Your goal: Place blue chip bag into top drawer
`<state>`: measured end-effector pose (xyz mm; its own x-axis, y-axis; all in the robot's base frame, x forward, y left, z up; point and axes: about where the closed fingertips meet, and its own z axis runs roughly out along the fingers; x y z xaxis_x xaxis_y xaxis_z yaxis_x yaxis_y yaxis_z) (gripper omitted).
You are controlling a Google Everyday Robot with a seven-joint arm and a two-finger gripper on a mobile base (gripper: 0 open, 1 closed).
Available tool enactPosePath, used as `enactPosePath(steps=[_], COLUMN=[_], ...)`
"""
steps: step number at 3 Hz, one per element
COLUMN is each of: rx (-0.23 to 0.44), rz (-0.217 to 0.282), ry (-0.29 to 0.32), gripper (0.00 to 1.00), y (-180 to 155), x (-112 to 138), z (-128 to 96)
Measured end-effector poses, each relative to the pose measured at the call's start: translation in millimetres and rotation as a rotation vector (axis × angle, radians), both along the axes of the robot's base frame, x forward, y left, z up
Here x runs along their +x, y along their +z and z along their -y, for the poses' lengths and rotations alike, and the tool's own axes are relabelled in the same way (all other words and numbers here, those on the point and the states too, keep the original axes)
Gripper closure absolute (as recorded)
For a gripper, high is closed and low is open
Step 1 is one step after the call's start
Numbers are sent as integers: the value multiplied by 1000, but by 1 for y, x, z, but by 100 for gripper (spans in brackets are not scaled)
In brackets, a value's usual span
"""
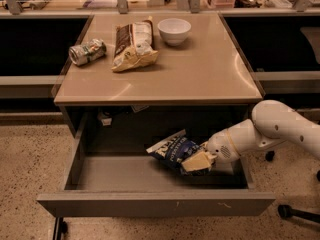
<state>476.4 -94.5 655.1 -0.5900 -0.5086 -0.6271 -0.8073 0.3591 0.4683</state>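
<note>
The gripper (198,161) sits inside the open top drawer (155,204), low over its right half, and its pale fingers (192,163) are opening at the near right end of the blue chip bag (171,149). The bag stretches up and to the left from the gripper, tilted, its white-lettered navy face turned toward the camera. The end under the fingers is covered, and whether the bag's lower edge touches the drawer floor cannot be told. Behind the gripper the white arm (272,129) rises to the right past the drawer's side wall and is cut off at the frame edge, so its base is out of sight. Ahead of the gripper, nearest the camera, runs the drawer's plain front panel. The back of the drawer, beyond the gripper, lies in deep shadow under the table (210,74), where a small pale object up and to the left of the bag is too dim to identify. Well above the gripper, on the tabletop, stand a white bowl (174,30), a brown-and-cream bag (133,46) to the bowl's left, and a crushed can (87,52) farther left. The cluttered shelf beyond them is cropped by the top edge.
</note>
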Motion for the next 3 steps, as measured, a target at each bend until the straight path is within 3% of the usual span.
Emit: enactPosePath(steps=[2, 3], rx=[0, 0], rz=[0, 0], ry=[0, 0], gripper=[11, 0], y=[0, 0], x=[0, 0], z=[0, 0])
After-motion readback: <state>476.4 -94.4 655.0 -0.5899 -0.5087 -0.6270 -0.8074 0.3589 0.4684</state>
